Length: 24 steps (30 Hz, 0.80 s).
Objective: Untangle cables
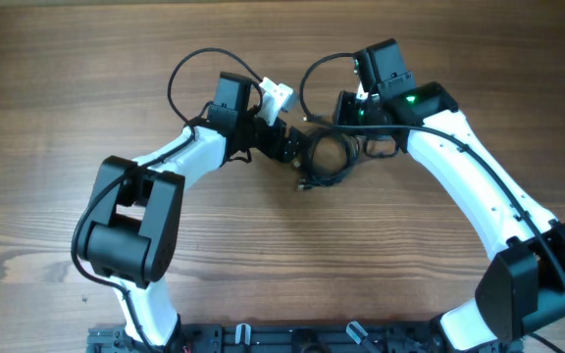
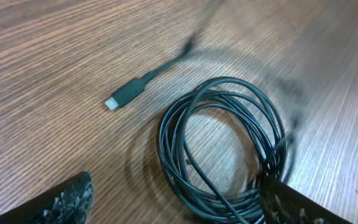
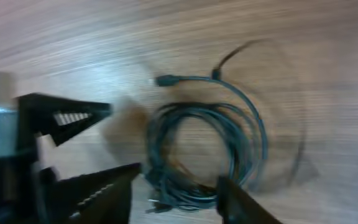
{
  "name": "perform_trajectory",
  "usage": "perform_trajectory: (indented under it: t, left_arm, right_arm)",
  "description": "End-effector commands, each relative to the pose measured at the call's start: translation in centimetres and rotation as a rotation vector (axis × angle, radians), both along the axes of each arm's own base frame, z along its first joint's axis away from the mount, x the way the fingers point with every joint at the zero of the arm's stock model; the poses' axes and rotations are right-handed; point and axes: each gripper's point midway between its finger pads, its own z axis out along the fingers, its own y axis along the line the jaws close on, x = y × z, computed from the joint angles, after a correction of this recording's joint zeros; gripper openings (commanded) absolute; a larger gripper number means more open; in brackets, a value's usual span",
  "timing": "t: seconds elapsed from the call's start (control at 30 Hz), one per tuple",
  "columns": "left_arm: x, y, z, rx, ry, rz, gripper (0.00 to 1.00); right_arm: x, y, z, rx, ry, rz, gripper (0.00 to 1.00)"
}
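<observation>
The cables [image 1: 312, 162] lie as one small coil of thin black cord on the wooden table, between both arms. In the left wrist view the coil [image 2: 169, 146] rests flat and a loose plug end [image 2: 124, 98] stretches off to the upper left. My left gripper [image 2: 179, 208] is open, and the coil's near side lies loose between its fingers [image 2: 64, 200]. My right gripper [image 3: 176, 199] is open too, its jaws held above the coil. The same plug end [image 3: 163, 79] points left above the coil. Overhead, the left gripper [image 1: 297, 152] and right gripper [image 1: 356, 147] flank the coil.
Thicker black wires of the arms [image 1: 177, 78] [image 1: 307, 83] loop over the table behind the left arm and the right arm. The left gripper's dark fingers [image 3: 64, 115] show at the left of the right wrist view. The arm bases [image 1: 263, 338] sit at the front edge.
</observation>
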Motion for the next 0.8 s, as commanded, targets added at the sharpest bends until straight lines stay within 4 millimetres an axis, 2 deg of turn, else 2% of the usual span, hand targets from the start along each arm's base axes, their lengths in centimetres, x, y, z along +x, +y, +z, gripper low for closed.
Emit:
perform_trajectory:
  t: [0.0, 0.03, 0.2, 0.27, 0.3, 0.37, 0.43, 0.53, 0.67, 0.77]
  left_arm:
    - [0.1, -0.1, -0.4, 0.019, -0.011, 0.006, 0.88]
    - [0.1, -0.1, -0.4, 0.018, -0.013, 0.005, 0.88]
    - [-0.4, -1.0, -0.3, 0.017, -0.015, -0.017, 0.84]
    - [-0.7, -1.6, -0.3, 0.017, -0.015, -0.03, 0.82]
    - [-1.0, -1.9, -0.3, 0.018, -0.014, -0.04, 0.81]
    - [-1.0, -2.0, -0.6, 0.03, -0.003, -0.021, 0.81]
    - [-0.9, -1.8, -0.8, 0.043, 0.002, -0.004, 0.81]
    - [-0.9, -1.8, -0.8, 0.043, 0.003, -0.004, 0.77]
    - [-0.9, -1.8, -0.8, 0.039, 0.015, 0.005, 0.74]
    - [-1.2, -1.7, -2.3, 0.051, 0.046, 0.005, 0.71]
  right_arm:
    - [0.3, -3.4, 0.6, -0.131, -0.035, -0.133, 0.61]
    - [0.3, -3.6, 0.3, -0.147, -0.031, -0.136, 0.63]
    - [0.0, -3.6, -2.3, -0.167, 0.039, -0.143, 0.64]
    - [0.2, -3.6, -4.4, -0.188, 0.079, -0.139, 0.63]
    - [0.4, -3.5, -6.3, -0.208, 0.109, -0.122, 0.59]
    - [0.4, -3.4, -8.5, -0.227, 0.15, -0.118, 0.57]
    - [0.4, -3.5, -10.0, -0.237, 0.179, -0.128, 0.56]
    - [0.5, -4.0, -10.8, -0.254, 0.188, -0.188, 0.57]
    - [0.8, -5.5, -10.8, -0.256, 0.19, -0.256, 0.56]
    - [1.2, -6.6, -10.9, -0.217, 0.208, -0.293, 0.59]
